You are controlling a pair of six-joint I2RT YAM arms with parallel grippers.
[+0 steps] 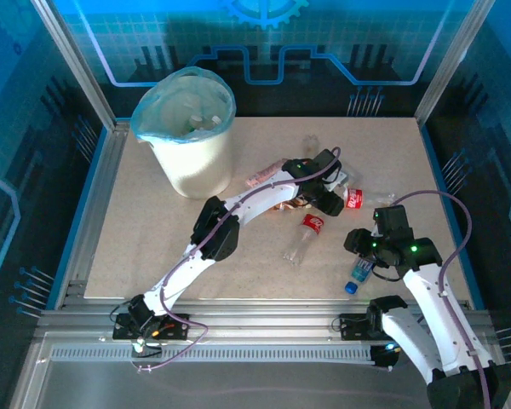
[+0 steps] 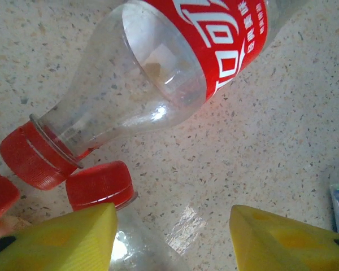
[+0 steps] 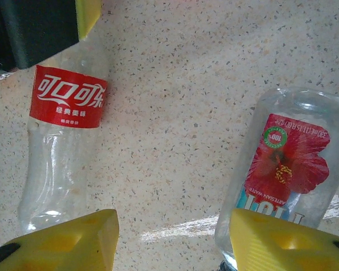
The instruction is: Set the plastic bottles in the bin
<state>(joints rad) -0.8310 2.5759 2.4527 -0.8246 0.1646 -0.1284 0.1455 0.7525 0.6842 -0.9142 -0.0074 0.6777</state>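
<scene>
Left pincer (image 2: pixel 172 243): it is seen at the bottom edge of the left wrist view. Its yellow fingertips (image 2: pixel 62 240) are held moderately apart, nothing is clamped, and speckled table (image 2: pixel 260 141) is seen in the gap.
Red-capped bottle (image 2: pixel 100 185): it is laid just above the fingertip at lower left of the frame. Its clear body is carried down along that fingertip's inner edge; whether it is touched cannot be told.
Cola bottle (image 2: pixel 175 68): it is laid slantwise across the upper half of the frame, above the pincer and apart from both fingertips. Its red label is at upper right, and its red cap at the left edge is just beside the other cap.
Right pincer (image 3: pixel 172 243): it is seen at the bottom edge of the right wrist view. Its fingertips are parted, nothing is held, and bare table is seen between them.
Hibiscus bottle (image 3: pixel 288 164): it is laid at the right of the frame. Its lower end is hidden behind the fingertip at lower right, outside the gap.
Second cola bottle (image 3: pixel 59 141): it is laid at the left of the frame, with its lower end just above the fingertip at lower left.
Bin (image 1: pixel 200 166): it is stood upright at the upper left of the top view, with a blue bag folded over its rim. It is well apart from both pincers, which are found at centre and lower right.
</scene>
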